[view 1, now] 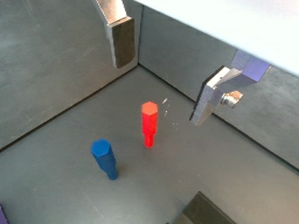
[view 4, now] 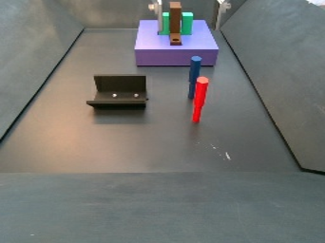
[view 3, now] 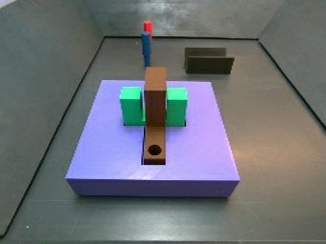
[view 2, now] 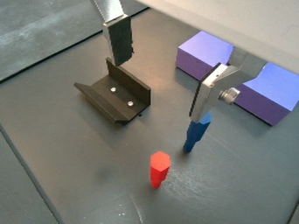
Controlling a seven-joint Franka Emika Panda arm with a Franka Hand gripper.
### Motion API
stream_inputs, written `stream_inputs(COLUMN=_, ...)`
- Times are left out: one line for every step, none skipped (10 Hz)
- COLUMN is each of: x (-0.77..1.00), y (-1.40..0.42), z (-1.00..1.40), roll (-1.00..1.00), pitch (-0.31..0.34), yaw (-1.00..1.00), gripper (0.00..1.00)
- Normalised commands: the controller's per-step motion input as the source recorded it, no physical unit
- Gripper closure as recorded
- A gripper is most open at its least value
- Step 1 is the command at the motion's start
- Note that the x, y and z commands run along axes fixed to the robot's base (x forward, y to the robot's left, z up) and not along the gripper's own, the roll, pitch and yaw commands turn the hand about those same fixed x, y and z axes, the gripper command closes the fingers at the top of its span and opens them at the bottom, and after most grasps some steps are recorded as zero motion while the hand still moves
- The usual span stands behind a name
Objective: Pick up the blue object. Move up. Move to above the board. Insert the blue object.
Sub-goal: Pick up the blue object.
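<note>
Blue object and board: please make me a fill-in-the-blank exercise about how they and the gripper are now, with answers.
1. The blue object stands upright on the floor beside a ___ peg.
2. The gripper, over the floor near both pegs, is ___ and holds nothing.
3. The board is not held by the ___.
Missing words: red; open; gripper.

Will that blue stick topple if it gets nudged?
Probably: the blue stick stands upright on a narrow end. It looks stiff, and its faceted sides may limit rolling once it is down. The gripper hovers above the floor near it, fingers open.
</note>
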Motion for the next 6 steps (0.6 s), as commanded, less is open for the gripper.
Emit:
stream_inputs(x=-0.25, y=-0.7, z=-0.47, roll=-0.14, pitch=-0.173, yaw=0.06, gripper=0.0)
stream_inputs(x=-0.09, y=-1.0, z=-0.45, roll=0.0, pitch=-0.059, yaw=0.03, gripper=0.0)
stream_inputs(x=-0.12, y=-1.0, z=-0.42, roll=0.0, pitch=-0.074, yaw=0.0, gripper=0.0)
stream_inputs(x=-0.16, y=-0.88, z=-0.58, roll=-0.1, pitch=-0.194, yaw=0.0, gripper=0.0)
stream_inputs(x=-0.15, y=-0.58, z=-0.71, roll=-0.09, pitch=-0.154, yaw=0.0, gripper=0.0)
stream_inputs(x=-0.19, y=-0.14, z=-0.85, roll=-0.07, pitch=-0.114, yaw=0.0, gripper=0.0)
